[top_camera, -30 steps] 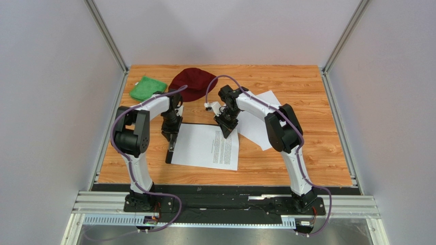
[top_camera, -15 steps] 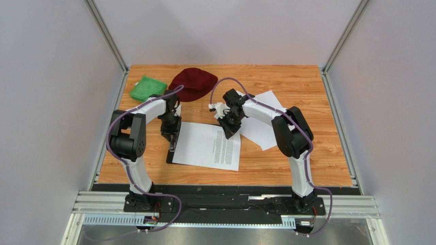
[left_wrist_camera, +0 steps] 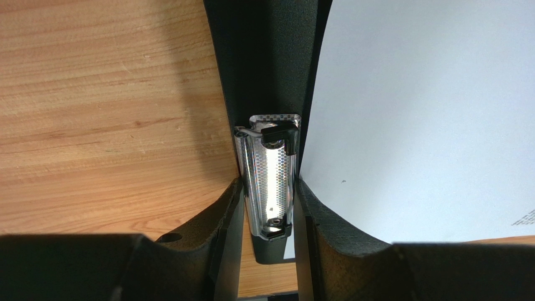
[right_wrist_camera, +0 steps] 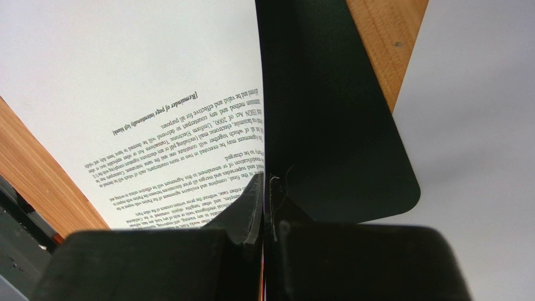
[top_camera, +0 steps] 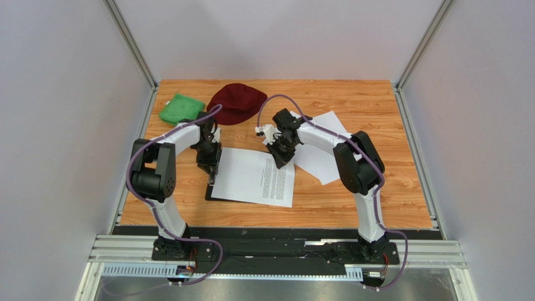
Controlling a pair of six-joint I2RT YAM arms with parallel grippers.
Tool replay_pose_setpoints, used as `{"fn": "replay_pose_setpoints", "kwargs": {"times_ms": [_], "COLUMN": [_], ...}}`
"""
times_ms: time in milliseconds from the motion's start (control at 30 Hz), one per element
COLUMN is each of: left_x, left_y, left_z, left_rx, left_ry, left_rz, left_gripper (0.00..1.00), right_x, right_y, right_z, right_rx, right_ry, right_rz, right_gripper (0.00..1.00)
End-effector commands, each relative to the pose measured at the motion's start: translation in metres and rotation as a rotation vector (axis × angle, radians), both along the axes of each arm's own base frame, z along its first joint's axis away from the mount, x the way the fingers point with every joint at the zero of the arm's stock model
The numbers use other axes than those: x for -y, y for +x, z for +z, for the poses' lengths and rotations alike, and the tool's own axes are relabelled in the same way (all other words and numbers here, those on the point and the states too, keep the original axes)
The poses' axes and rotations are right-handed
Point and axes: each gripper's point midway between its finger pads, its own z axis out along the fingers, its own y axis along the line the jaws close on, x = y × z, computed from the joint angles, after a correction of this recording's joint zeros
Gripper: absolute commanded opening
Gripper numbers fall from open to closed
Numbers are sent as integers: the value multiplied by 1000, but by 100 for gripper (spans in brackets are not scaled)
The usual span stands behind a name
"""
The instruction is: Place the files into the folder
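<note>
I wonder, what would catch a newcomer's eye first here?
Mid-table, the left gripper clamps the silver metal clip of the flat black clipboard, while the right gripper pinches an edge of the printed white paper sheet on it. A dark red cap and green cloth sit behind.

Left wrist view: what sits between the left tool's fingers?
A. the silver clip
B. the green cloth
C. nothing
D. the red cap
A: the clip on the black board stands squarely between the two fingers of the left tool, which close in on either side of it.
</note>
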Motion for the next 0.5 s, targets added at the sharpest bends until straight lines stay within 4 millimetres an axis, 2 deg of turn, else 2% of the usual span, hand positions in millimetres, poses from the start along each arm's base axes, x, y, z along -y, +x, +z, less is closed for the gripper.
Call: {"fn": "replay_pose_setpoints", "kwargs": {"times_ms": [0, 200, 467], "left_x": [11, 12, 7], "left_y": [14, 16, 14], "left_z": [19, 19, 21], "left_rx": [96, 94, 112], "left_ry": [-70, -77, -128], "left_rz": [-11, -20, -16], "left_gripper": [0, 0, 0], "right_x": [-11, -14, 6], "right_y": [14, 13, 18], "right_z": [8, 6, -11], "right_rx": [71, 80, 121], "right_ry": [6, 14, -103], "right_rz": [30, 40, 11], "right_gripper": [0, 0, 0]}}
